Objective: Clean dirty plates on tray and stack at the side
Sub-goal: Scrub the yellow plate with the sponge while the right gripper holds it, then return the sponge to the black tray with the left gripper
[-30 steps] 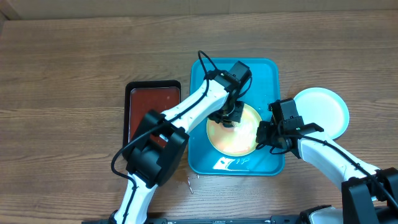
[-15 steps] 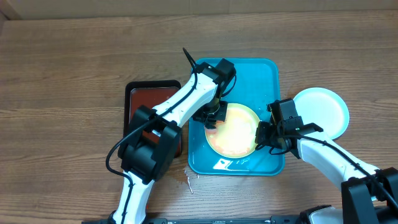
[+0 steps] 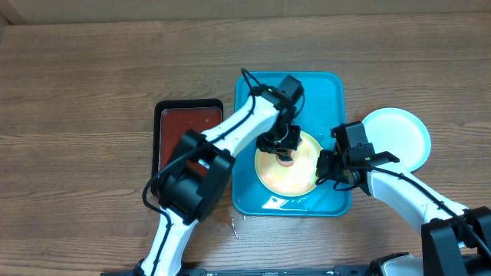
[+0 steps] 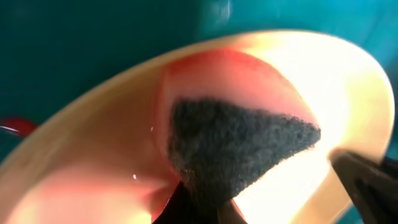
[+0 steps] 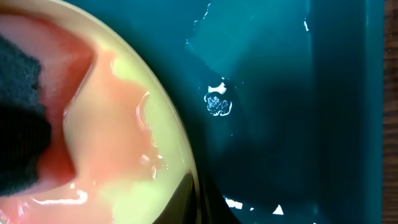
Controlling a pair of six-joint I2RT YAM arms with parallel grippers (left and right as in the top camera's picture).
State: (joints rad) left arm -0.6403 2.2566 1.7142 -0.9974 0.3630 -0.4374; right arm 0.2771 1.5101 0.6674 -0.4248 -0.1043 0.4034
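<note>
Beside blue tray (image 3: 326,92): red tray (image 3: 188,134) L, plate (image 3: 395,138) R.

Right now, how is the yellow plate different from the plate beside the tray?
The yellow plate lies in the turquoise tray; the pale-blue plate lies on the table beside it. The yellow plate is smeared with red sauce and has a dark sponge on it; the pale-blue plate looks clean. Both are round and shallow.

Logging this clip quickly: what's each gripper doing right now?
Left gripper: closed on the dark sponge, pressed on the plate.
Right gripper: closed on that plate's rim.
</note>
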